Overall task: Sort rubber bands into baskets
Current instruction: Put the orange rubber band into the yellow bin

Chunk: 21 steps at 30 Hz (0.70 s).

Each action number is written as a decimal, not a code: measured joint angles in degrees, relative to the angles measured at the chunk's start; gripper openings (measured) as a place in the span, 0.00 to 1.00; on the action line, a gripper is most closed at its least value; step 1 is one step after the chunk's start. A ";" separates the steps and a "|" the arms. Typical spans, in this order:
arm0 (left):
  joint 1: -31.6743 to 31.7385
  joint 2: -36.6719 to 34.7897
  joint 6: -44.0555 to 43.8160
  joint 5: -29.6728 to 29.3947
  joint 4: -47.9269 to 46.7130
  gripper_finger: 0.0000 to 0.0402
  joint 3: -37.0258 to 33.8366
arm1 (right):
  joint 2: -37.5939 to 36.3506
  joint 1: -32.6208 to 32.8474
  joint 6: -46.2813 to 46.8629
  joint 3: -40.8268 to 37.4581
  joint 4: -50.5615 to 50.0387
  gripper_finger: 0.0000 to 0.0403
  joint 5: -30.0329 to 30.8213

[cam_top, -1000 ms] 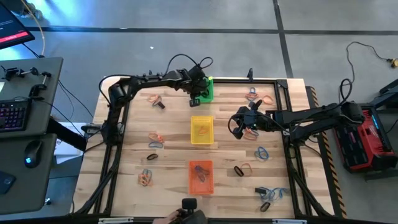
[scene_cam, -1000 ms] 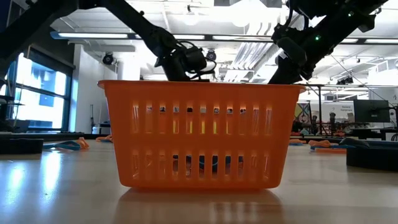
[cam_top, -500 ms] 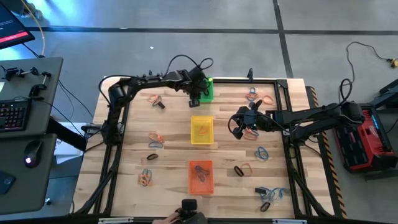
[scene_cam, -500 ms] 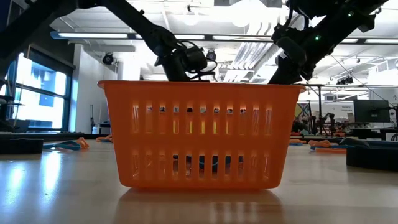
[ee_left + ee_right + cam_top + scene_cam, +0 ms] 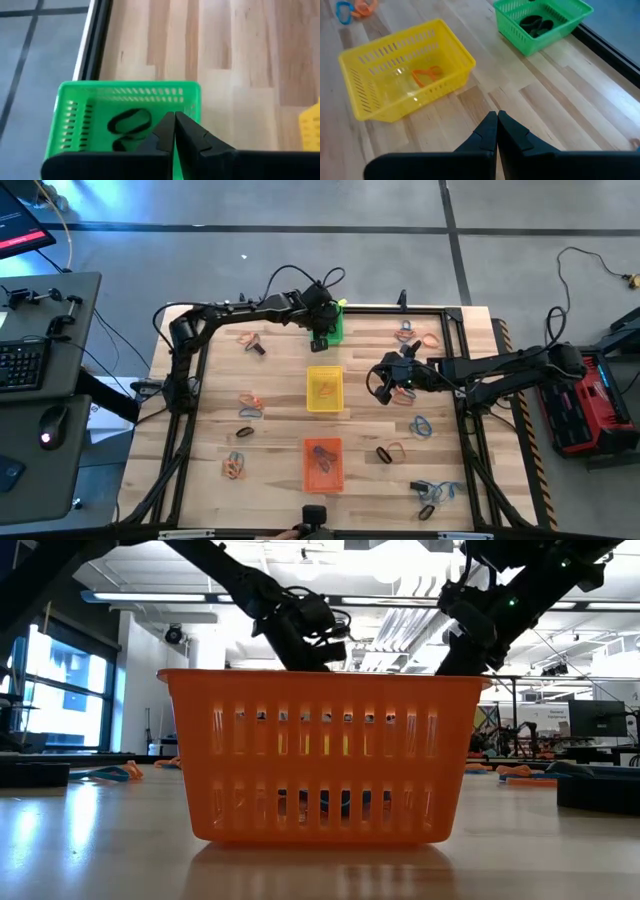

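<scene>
My left gripper (image 5: 174, 118) is shut and empty. It hovers over the near rim of the green basket (image 5: 335, 326) at the table's far edge. Two black rubber bands (image 5: 129, 122) lie on that basket's floor. My right gripper (image 5: 496, 119) is also shut and empty. It hangs above bare table right of the yellow basket (image 5: 324, 388), which holds an orange band (image 5: 426, 75). The orange basket (image 5: 322, 464) stands near the front edge and fills the low view (image 5: 320, 755). Loose rubber bands lie on the wood at left (image 5: 249, 406) and right (image 5: 421, 426).
More loose bands lie at far left (image 5: 251, 341), near left (image 5: 237, 467), far right (image 5: 416, 335) and near right (image 5: 434, 491). A black frame (image 5: 190, 410) borders the table. Bare wood lies between the three baskets in the middle column.
My left gripper has risen a little over the green basket and shifted slightly toward the table's right edge. My right arm has kept still, and the baskets and bands have not moved.
</scene>
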 joint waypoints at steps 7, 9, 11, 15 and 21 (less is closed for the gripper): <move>-0.20 -2.73 -2.39 0.18 8.71 0.00 -6.31 | 0.00 0.00 0.25 0.00 -1.07 0.00 1.45; -0.20 -3.94 -2.82 0.13 11.26 0.00 -8.91 | 0.00 -0.13 0.25 0.00 -1.05 0.00 1.58; -0.20 -5.78 -3.10 0.00 13.61 0.00 -11.83 | 0.00 -0.13 0.26 0.00 -0.98 0.00 2.02; -0.21 -11.35 -3.71 0.02 19.98 0.00 -18.65 | 0.00 -0.13 0.31 0.00 -1.10 0.00 3.36; -1.99 -22.79 -8.11 0.66 32.19 0.00 -32.38 | 0.00 -1.04 1.22 0.00 -3.81 0.00 8.37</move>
